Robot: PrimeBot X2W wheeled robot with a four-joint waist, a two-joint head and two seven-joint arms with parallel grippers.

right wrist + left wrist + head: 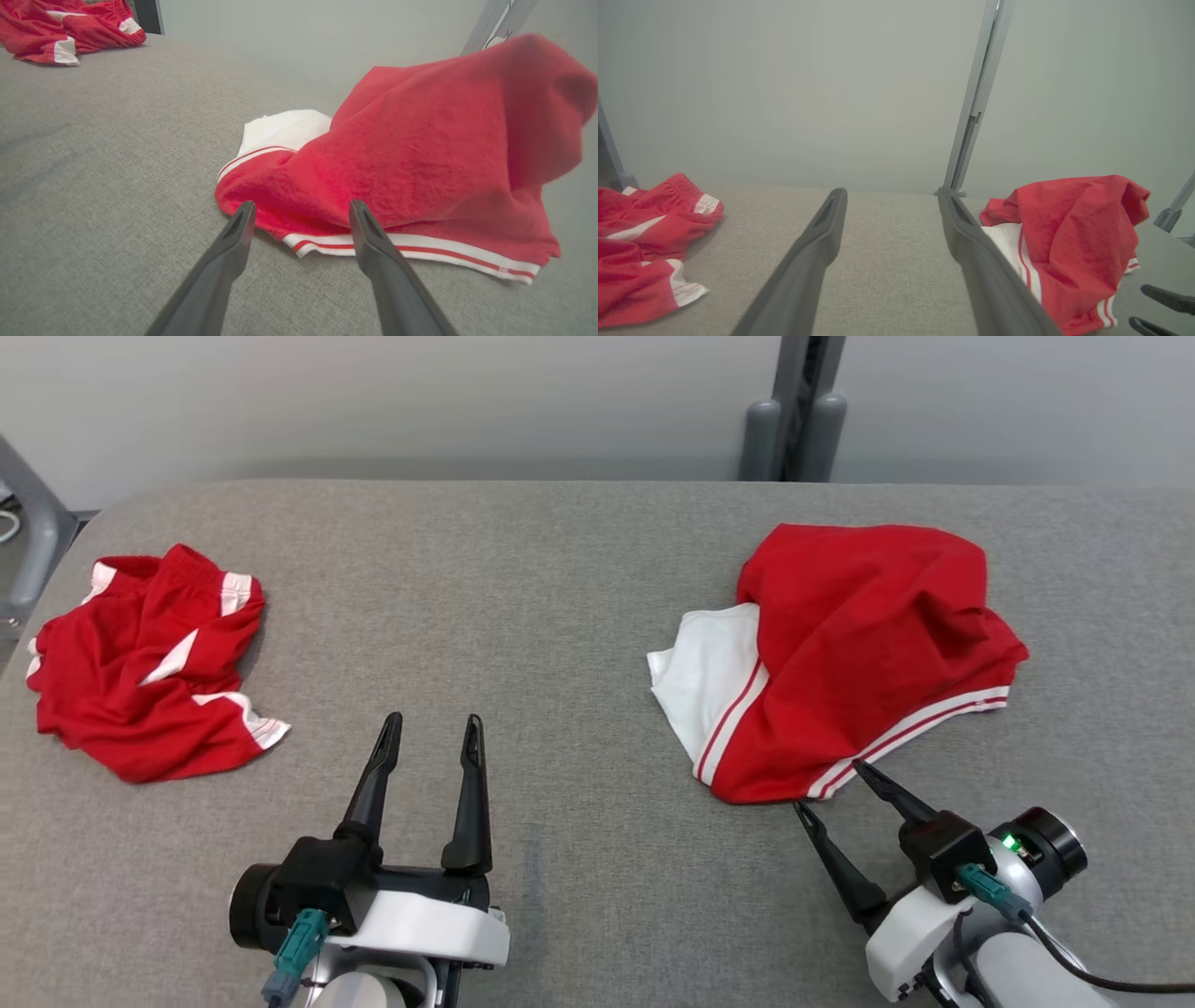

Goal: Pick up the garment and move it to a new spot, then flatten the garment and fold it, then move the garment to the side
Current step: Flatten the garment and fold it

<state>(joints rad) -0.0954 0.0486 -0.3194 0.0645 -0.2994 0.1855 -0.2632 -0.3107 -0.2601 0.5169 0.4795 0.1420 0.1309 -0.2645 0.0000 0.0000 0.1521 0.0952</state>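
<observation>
Right fingers (pixel 831 859) are spread wide, nothing between them. Their tips sit right at the striped hem (pixel 420 249) of the red-and-white garment (pixel 868 644). One tip is on either side of the hem's near corner, and I can't tell if either is touching the cloth. In the right wrist view the hem runs straight across just past the tips, white with a thin red line.

The garment lies in a rumpled heap on the grey bench (pixel 560 616), out at about two o'clock from the middle. A white panel (pixel 705 667) pokes out on its nine o'clock side.

Over to the left fingers (pixel 372 784): also spread apart and holding nothing. They're well up over bare bench at roughly seven o'clock, tips pointing toward twelve.

Well away at nine o'clock, red shorts (pixel 140 663) with white stripes lie crumpled by the bench edge, elastic waistband on the far side. A grey post (pixel 794 411) stands against the pale wall at twelve, behind the bench.
</observation>
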